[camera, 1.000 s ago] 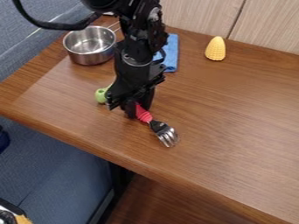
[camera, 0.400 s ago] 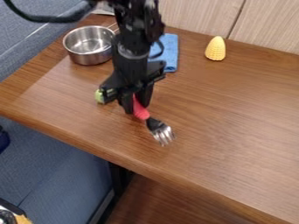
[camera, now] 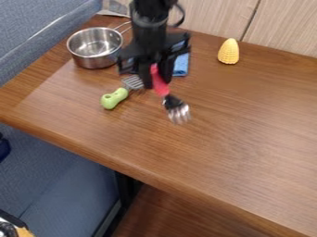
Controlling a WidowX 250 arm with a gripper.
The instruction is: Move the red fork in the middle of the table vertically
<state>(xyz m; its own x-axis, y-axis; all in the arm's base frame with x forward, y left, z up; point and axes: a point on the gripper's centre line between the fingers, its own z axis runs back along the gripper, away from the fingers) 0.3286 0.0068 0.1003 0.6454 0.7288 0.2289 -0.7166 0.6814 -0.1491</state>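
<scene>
From where I stand, the steel saucepan (camera: 95,46) sits left of the pincer and a little behind it, its thin handle reaching back toward the arm. Nearer, at the pincer's left, lies the slotted turner (camera: 116,97); a moment ago the arm hid most of it, and now its green grip and slotted head are in plain sight. That is because the pincer (camera: 157,78) has drawn back toward the wall, bringing the red fork (camera: 160,83) along. It is closed on the red handle, and the tines point out below it, toward the near edge and slightly right. The fork looks to be off the wood, and it slants a bit more steeply than before. Just behind the pincer, partly covered by it, is the blue cloth (camera: 180,65); well off to its right, the yellow corn cob (camera: 228,51) stands where it stood. So the grasp seems to hold and the carry has begun, but the middle of the table (camera: 229,125) lies right of the pincer and nearer to me. I'd expect a swing that way, then a straightening before release; a loose grip could let the handle twist.
</scene>
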